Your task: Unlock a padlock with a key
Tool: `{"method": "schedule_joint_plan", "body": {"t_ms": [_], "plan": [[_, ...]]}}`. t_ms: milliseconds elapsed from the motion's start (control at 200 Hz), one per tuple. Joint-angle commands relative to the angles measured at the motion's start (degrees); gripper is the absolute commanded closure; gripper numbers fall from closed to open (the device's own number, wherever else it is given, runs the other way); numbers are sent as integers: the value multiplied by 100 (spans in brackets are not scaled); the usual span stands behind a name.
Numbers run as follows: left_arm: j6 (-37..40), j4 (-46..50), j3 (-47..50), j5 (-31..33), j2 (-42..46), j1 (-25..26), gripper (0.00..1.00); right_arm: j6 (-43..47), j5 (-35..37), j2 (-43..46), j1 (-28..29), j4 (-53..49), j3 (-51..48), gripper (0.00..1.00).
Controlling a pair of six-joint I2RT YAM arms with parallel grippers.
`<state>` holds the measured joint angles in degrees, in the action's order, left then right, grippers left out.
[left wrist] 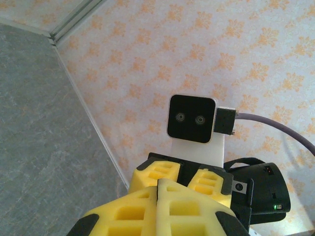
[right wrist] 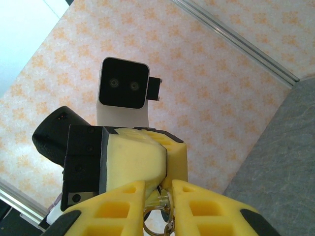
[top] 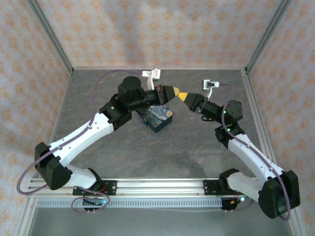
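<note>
A dark-blue box with a swirling blue-and-yellow print lies on the grey table under the left arm's wrist. Above it my left gripper (top: 173, 93) and right gripper (top: 183, 96) meet tip to tip. In the left wrist view the left gripper (left wrist: 158, 183) has its yellow pads pressed together, and the right fingers (left wrist: 156, 173) stand just beyond. In the right wrist view the padlock (right wrist: 161, 198), small and clear, spans the narrow gap of the right gripper (right wrist: 158, 185). Its far end sits at the seam of the left fingers (right wrist: 138, 157), and its metal shackle shows below.
Patterned walls and metal frame posts (top: 51, 34) close in the table (top: 162, 152) on three sides. The right arm's wrist camera (left wrist: 192, 118) faces the left one at close range. A rail (top: 157, 186) with both arm bases runs along the near edge.
</note>
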<state>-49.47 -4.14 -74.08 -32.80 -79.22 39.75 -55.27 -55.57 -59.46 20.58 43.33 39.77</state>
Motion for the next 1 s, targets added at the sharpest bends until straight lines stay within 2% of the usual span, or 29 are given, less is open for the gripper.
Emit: {"method": "schedule_joint_plan", "body": {"t_ms": [0, 210, 335, 395, 465, 731, 996], "plan": [[76, -170, -11, -240, -14, 76, 100, 68, -94, 83, 25, 264, 218, 85], [148, -113, -86, -319, -45, 121, 100, 176, -111, 92, 25, 155, 217, 100], [208, -77, -132, -341, -36, 130, 100, 267, -116, 101, 25, 29, 207, 100], [265, -14, -163, -333, -32, 130, 100, 279, -95, 118, 27, -27, 203, 92], [315, 74, -205, -333, -32, 130, 100, 293, -95, 144, 27, -35, 190, 100], [342, 120, -250, -316, -15, 130, 100, 500, -102, 268, 34, -230, 181, 100], [364, 222, -382, -225, -70, 119, 100, 1068, -120, 392, 182, -880, 241, 100]]}}
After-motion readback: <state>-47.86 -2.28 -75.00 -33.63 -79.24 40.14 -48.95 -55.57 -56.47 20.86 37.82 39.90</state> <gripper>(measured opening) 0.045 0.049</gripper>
